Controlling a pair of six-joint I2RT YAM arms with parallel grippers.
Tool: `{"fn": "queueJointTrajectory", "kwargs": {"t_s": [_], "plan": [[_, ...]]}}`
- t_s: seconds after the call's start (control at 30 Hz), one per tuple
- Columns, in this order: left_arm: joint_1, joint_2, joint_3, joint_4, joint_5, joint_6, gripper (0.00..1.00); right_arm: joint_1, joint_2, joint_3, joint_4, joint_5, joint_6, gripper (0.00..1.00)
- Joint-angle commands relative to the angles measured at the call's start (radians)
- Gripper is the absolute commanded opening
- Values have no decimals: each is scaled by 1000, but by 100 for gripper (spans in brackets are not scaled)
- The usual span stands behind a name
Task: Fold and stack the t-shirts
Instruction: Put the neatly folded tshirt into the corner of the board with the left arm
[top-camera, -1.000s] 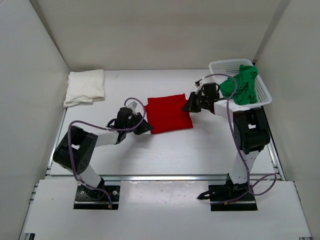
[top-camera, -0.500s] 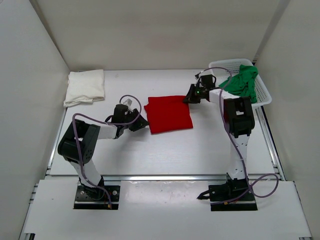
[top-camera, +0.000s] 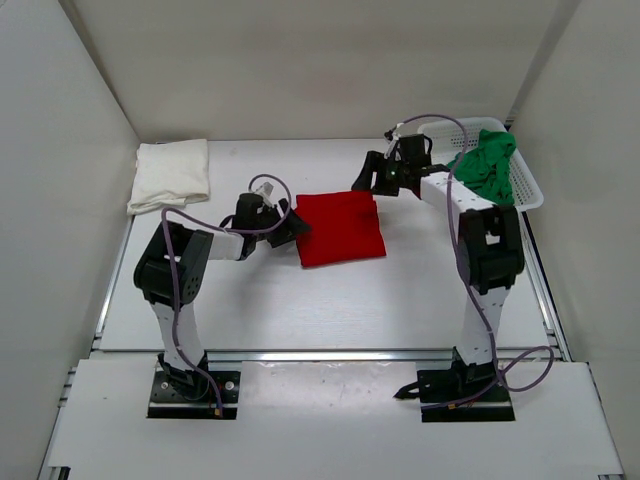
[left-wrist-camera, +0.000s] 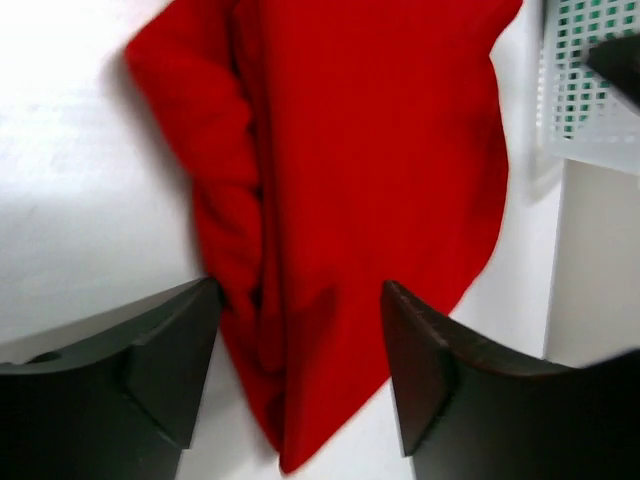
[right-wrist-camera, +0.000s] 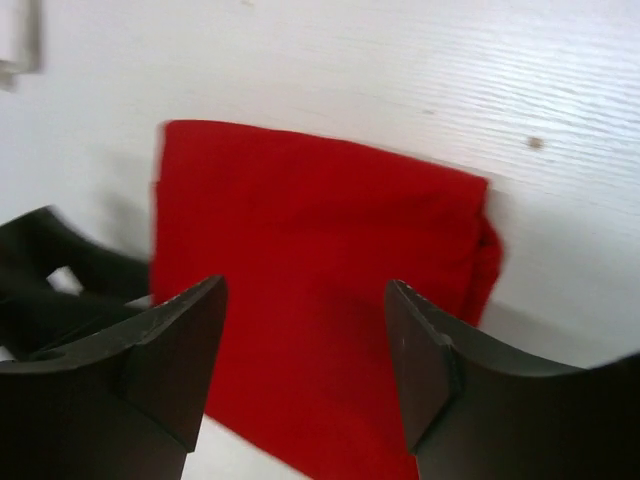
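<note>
Boxes white worktop (top-camera: 400, 300) in plain white walls (top-camera: 300, 70), bears folded red t-shirt (top-camera: 340, 228) between left end effector (top-camera: 295, 227) and right end effector (top-camera: 362, 182), both released.

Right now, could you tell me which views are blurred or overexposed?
Left wrist: the red t-shirt is blurred, and the table glares white at upper left. Right wrist: the shirt's edges are smeared. Top external: sharp, evenly lit, soft shadows only.

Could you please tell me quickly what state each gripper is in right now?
Left gripper: open, holding nothing, at the red t-shirt edge.
Right gripper: open, holding nothing, above the red t-shirt.
</note>
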Motion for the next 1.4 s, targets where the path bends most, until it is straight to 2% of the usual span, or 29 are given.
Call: {"fn": "queueJointTrajectory", "kwargs": {"t_s": [0.0, 0.1, 0.13, 0.2, 0.3, 0.33, 0.5, 0.73, 0.77, 0.9, 0.97, 1.0, 1.03, 1.07, 1.1, 1.17, 1.23, 1.37], "plan": [[-36, 66, 53, -84, -56, 39, 73, 19, -169, -86, 106, -19, 25, 63], [-58, 137, 108, -57, -22, 9, 56, 27, -267, -194, 186, -42, 55, 64], [-67, 161, 134, -47, -13, -5, 44, 30, -300, -235, 213, -41, 71, 64], [-79, 198, 213, -52, 10, -15, 33, 24, -363, -304, 276, -65, 94, 64], [-90, 209, 313, -73, 4, -25, 5, 22, -454, -441, 363, -74, 146, 63], [-90, 204, 361, -95, -1, -22, 1, 19, -489, -502, 403, -79, 161, 64], [-27, 216, 552, -176, 34, -15, 0, -8, -622, -743, 518, -103, 216, 63], [213, 204, 835, -337, 122, 2, 0, -54, -675, -860, 538, -143, 220, 62], [238, 198, 844, -348, 122, 5, 0, -53, -669, -858, 540, -149, 221, 63], [455, 123, 817, -354, 127, -13, 0, -27, -620, -854, 557, -175, 227, 62], [546, 91, 756, -348, 99, -19, 8, -13, -600, -843, 555, -185, 220, 62], [604, 79, 692, -318, 88, -39, 23, 5, -591, -840, 554, -192, 220, 63], [652, 54, 604, -290, 93, -53, 49, 7, -583, -838, 545, -195, 217, 62], [675, 42, 549, -238, 94, -85, 69, 19, -578, -840, 548, -194, 209, 62], [716, 14, 459, -212, 93, -125, 98, 33, -574, -838, 545, -195, 203, 63], [773, -23, 325, -100, 81, -182, 99, 56, -566, -835, 529, -179, 186, 65], [819, -76, 213, -67, 50, -217, 99, 73, -572, -835, 496, -142, 161, 65], [810, -144, 197, -164, 5, -145, 98, 91, -586, -850, 468, -71, 140, 64]]}}
